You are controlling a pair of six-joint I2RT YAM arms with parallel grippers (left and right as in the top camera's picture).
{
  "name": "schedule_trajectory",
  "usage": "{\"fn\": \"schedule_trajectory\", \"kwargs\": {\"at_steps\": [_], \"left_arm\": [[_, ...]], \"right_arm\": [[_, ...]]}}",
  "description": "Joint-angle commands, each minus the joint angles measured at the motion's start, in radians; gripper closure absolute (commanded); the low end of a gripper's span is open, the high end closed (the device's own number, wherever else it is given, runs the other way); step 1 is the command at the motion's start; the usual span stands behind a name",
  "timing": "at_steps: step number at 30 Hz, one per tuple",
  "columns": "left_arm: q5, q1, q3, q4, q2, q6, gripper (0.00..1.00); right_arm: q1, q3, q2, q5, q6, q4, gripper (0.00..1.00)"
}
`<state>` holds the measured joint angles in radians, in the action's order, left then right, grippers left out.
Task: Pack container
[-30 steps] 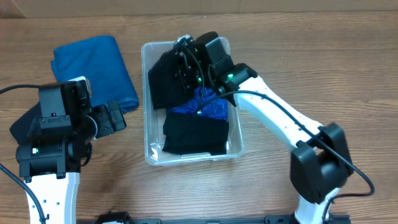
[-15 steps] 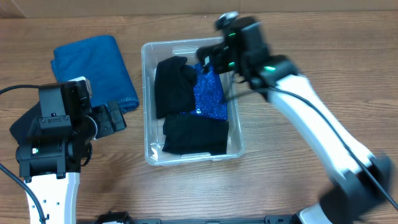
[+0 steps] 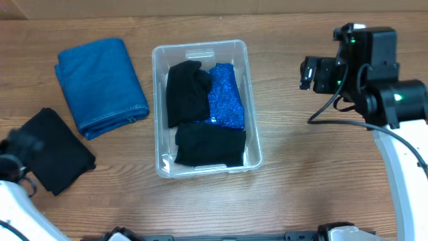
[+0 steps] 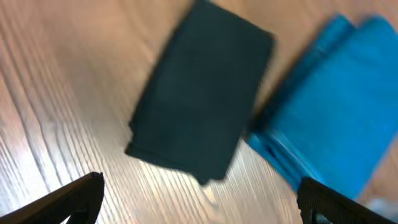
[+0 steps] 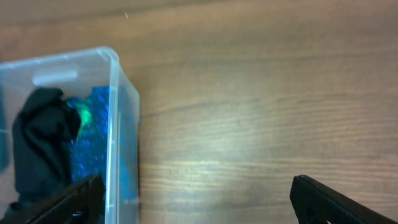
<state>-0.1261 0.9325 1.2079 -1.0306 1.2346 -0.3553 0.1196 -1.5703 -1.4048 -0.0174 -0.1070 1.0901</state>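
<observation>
Overhead, the container [image 3: 155,114] sits at the middle of the tabletop [image 3: 281,194], long side running 12 to 6 o'clock. Inside it, a crumpled black cloth [image 3: 186,90] fills the 11 o'clock part, a glittery blue cloth [image 3: 226,97] lies touching it at 1 o'clock, and a flat black cloth [image 3: 209,145] takes the 6 o'clock end. Outside, a folded blue cloth [image 3: 100,84] lies at the container's 10 o'clock, and a folded black cloth [image 3: 57,150] at its 8 o'clock, just beside the blue one. The right arm [image 3: 378,77] hangs well apart at 3 o'clock. The left arm [image 3: 13,150] is a blur at the frame's 8 o'clock edge.

From the left wrist, blurred, the folded black cloth lies at centre with the folded blue cloth touching it at 3 o'clock. The left pincer [image 4: 199,196] is spread wide and holds nothing.

From the right wrist, the container stands at 9 o'clock, with bare wood elsewhere. The right pincer [image 5: 193,199] is likewise spread wide and empty.
</observation>
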Motion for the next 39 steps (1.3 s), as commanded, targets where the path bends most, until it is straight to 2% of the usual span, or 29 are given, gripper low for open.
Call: {"fn": "schedule_trajectory", "kwargs": {"at_steps": [1, 9, 13, 18, 21, 23, 25, 26, 31, 34, 39], "left_arm": [[-0.059, 0.107, -0.047, 0.066, 0.134, -0.047, 0.00], [-0.132, 0.120, -0.047, 0.286, 0.513, 0.169, 0.00], [-0.144, 0.120, -0.047, 0.362, 0.646, 0.217, 0.00], [-0.356, 0.110, -0.047, 0.447, 0.756, 0.267, 0.02], [-0.462, 0.101, -0.047, 0.448, 0.781, 0.266, 0.31], [-0.533, 0.095, -0.046, 0.445, 0.778, 0.266, 0.65], [-0.575, 0.093, -0.045, 0.430, 0.767, 0.262, 0.91], [-0.597, 0.093, -0.045, 0.419, 0.755, 0.257, 0.96], [-0.687, 0.090, -0.045, 0.408, 0.588, 0.171, 0.96], [-0.737, 0.056, -0.043, 0.409, 0.415, 0.092, 0.96], [-0.757, -0.126, -0.043, 0.399, 0.084, 0.019, 0.96]], "right_arm": [[-0.002, 0.000, -0.022, 0.015, 0.006, 0.006, 0.00], [-0.002, 0.000, -0.051, 0.019, 0.006, 0.013, 0.00], [-0.002, 0.000, -0.060, 0.019, 0.006, 0.025, 0.00], [-0.002, 0.000, -0.064, 0.019, 0.005, 0.031, 0.00], [-0.002, 0.000, -0.064, 0.019, 0.005, 0.031, 0.00], [-0.002, 0.000, -0.064, 0.019, 0.005, 0.032, 0.00], [-0.002, 0.000, -0.064, 0.019, 0.005, 0.032, 0.00], [-0.002, 0.000, -0.064, 0.019, 0.005, 0.034, 0.00], [-0.002, 0.000, -0.064, 0.019, 0.006, 0.039, 0.00], [-0.002, 0.000, -0.064, 0.019, 0.006, 0.039, 0.00], [-0.002, 0.000, -0.064, 0.019, 0.006, 0.039, 0.00]]}}
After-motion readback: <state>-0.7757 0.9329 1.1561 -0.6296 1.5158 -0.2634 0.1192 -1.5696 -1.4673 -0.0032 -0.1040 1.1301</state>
